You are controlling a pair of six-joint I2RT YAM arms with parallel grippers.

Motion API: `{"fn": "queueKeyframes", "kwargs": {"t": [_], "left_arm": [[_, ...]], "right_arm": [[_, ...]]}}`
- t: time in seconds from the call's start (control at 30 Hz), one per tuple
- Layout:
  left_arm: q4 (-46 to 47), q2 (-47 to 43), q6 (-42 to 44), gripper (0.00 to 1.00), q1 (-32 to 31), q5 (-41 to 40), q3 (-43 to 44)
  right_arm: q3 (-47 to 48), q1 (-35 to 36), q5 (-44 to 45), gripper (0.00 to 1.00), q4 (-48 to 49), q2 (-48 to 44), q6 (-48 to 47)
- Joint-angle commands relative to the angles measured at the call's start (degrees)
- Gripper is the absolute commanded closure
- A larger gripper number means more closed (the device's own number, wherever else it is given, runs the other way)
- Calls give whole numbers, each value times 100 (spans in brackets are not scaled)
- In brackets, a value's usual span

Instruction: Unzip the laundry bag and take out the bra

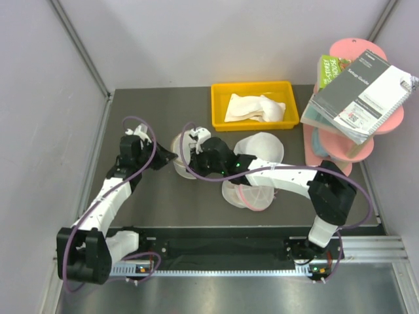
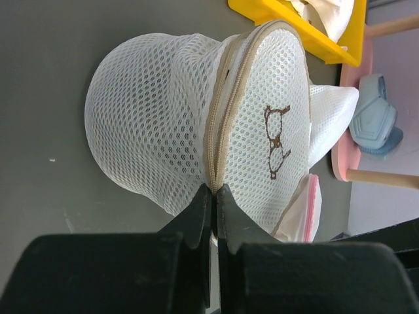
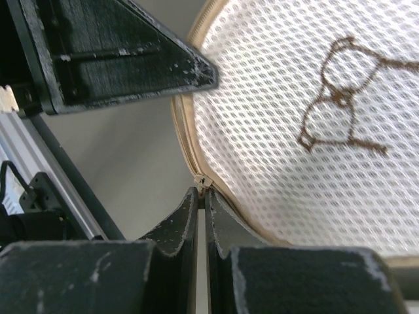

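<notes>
Beside two other bags (image 1: 263,148), one laundry bag (image 2: 152,111)

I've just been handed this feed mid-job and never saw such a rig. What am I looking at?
Two robot arms are bolted at the edge of a table. The overhead picture shows both: left arm, right arm. The other two pictures come from cameras on their wrists, looking along the jaws. Both pairs of jaws are closed on the beige rim of the round mesh laundry bag; its zip looks closed. Also on the table: a pink-rimmed mesh bag, a white mesh bag, and a yellow tray holding cloth.
</notes>
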Motion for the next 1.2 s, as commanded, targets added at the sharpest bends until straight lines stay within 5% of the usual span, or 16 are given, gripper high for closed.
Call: {"fn": "queueKeyframes", "kwargs": {"t": [0.0,0.57,0.63,0.67,0.77,1.17], "left_arm": [[83,62,238,100,132,-281,241],[320,633,431,100,167,-97,644],[294,765,492,88,167,-44,803],[224,783,510,67,176,-26,855],[49,687,563,35,167,-123,900],[-541,-499,502,27,158,-439,118]], "right_arm": [[-243,-128,238,100,-43,-493,-102],[-402,-392,132,100,-236,-696,-242],[-340,-348,-33,100,-210,-617,-242],[-271,-305,-52,100,-201,-591,-225],[-130,-208,-122,100,-140,-450,-155],[670,170,-465,100,81,253,22]]}}
